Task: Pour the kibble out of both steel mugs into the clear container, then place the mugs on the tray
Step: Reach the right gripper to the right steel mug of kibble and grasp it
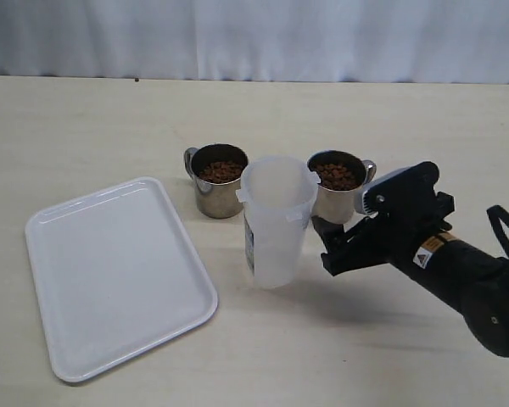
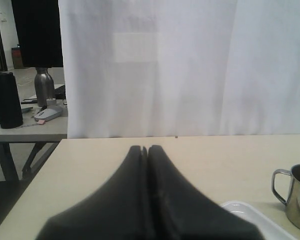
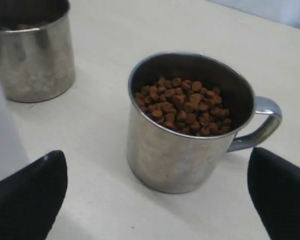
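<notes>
Your right end effector (image 1: pixel 329 246) is spread wide at right of centre, facing the right-hand mug (image 1: pixel 339 202) of kibble (image 1: pixel 337 176). The second mug (image 1: pixel 219 193), also holding kibble, stands upper centre. The clear container (image 1: pixel 276 229) stands between and in front of them, and the tray (image 1: pixel 110 271) lies lower left. Your left end effector (image 2: pixel 142 152) is pressed together.

A white curtain (image 1: pixel 254 38) is hanging behind the pale table (image 1: pixel 339 356), with soft, even light falling across it. Beside the curtain's edge a second desk (image 2: pixel 30 131) is standing, carrying a black cylinder (image 2: pixel 6 100), a steel bottle (image 2: pixel 44 86) and a mouse (image 2: pixel 47 114).
</notes>
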